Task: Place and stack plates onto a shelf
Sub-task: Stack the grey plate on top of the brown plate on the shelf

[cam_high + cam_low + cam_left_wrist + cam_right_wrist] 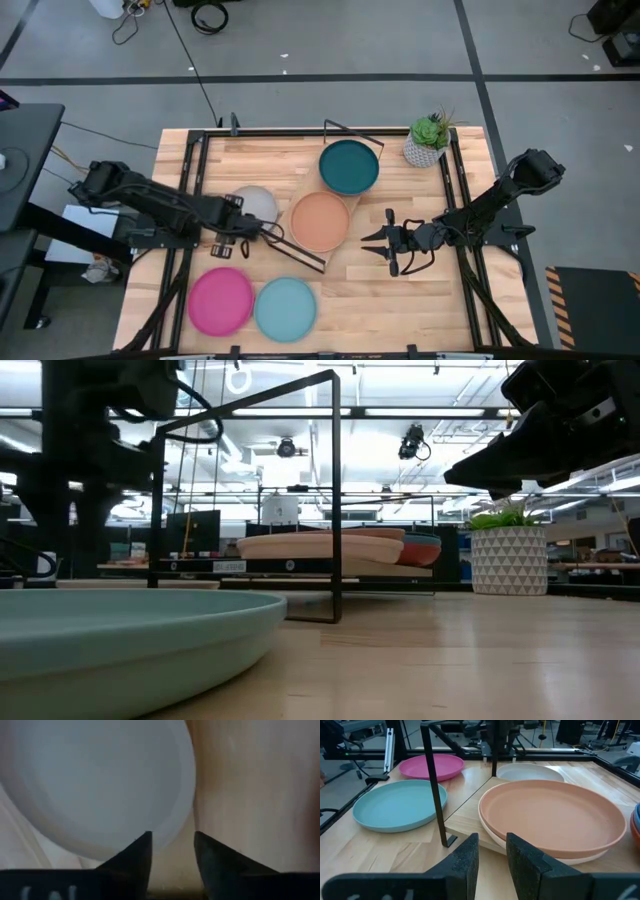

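— While the peach plate point(319, 221) and teal plate point(349, 166) sit on the shelf point(303, 188), where's the left gripper point(232, 228)?
— Over the grey plate point(257, 204), fingers slightly parted, empty.
— Right gripper point(379, 245)?
— Open, empty, beside the shelf.

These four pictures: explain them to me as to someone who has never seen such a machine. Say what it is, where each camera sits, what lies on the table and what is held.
It is a robot with two dark arms at a wooden table.

The top view looks straight down. The low view looks level across the tabletop. The other two come from cameras on the wrists, looking past each arm's own fingers.

The shelf, a light board with black wire frames, carries a dark teal plate and a peach plate stacked on a cream one. On the table lie a grey plate, a pink plate, a light blue plate and a potted plant.

The left gripper is at the grey plate, fingers apart. The right gripper is open beside the shelf. Neither holds anything.
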Motion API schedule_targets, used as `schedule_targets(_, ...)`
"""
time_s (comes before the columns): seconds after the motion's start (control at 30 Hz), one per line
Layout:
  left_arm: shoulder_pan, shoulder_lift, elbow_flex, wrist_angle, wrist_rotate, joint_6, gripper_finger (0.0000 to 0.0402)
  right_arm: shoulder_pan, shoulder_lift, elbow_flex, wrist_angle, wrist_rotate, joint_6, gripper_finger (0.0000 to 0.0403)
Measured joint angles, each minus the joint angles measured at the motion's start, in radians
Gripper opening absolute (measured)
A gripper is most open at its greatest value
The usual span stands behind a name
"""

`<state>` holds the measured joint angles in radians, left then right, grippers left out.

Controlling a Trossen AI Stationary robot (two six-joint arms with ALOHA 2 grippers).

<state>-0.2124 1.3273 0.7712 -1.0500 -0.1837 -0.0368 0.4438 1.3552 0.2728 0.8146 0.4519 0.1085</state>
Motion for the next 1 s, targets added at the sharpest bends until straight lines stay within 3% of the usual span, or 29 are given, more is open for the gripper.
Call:
schedule_targets(0.1, 0.021, 0.004, -0.02, 0.105, 0.003, 0.033, 0.0171, 0.0, 0.0, 0.0, 0.002, 0.0, -0.004, 0.0105)
schedule_targets(0.4, 0.139, -0.073, -0.013, 0.097, 0.075, 0.128, 0.016, 0.0, 0.0, 0.0, 0.009, -0.011, -0.006, 0.0105)
schedule_targets(0.53, 0.197, -0.146, -0.01, 0.102, 0.014, 0.233, 0.0145, 0.0, 0.0, 0.0, 0.015, -0.023, -0.005, 0.0105)
schedule_targets(0.6, 0.271, -0.162, -0.01, 0.131, -0.007, 0.26, 0.0136, 0.0, 0.0, 0.0, 0.016, -0.025, -0.006, 0.0105)
schedule_targets(0.83, 0.618, -0.105, -0.009, 0.226, 0.07, 0.414, 0.011, 0.0, 0.0, 0.0, 0.023, -0.029, 0.002, 0.0105)
schedule_targets(1.0, 0.766, -0.017, -0.009, 0.317, 0.091, 0.472, 0.0114, 0.002, 0.0, 0.0, 0.015, -0.034, 0.005, 0.0105)
